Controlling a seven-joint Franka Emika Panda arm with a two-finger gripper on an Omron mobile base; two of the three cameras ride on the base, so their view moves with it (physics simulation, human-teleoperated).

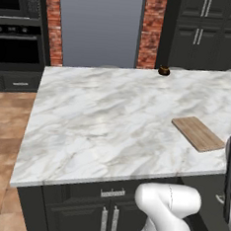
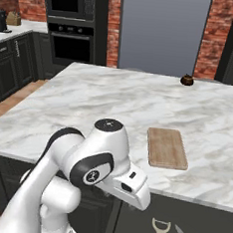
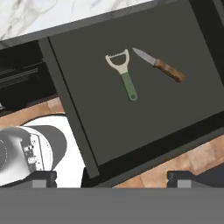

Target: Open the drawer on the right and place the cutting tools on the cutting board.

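So the drawer [image 3: 144,92] is already pulled out, that part looks done; both cutting tools still lie inside it, peeler [image 3: 123,72] just left of the knife [image 3: 158,64] in the hand view; neither is on the cutting board [image 2: 166,147] yet, which sits bare on the island counter [image 2: 90,101]; peeler's long axis runs head-up toward the counter edge, knife angled, blade toward the peeler; gripper [image 3: 112,177] hovers above the drawer, fingers wide apart, holding nothing.
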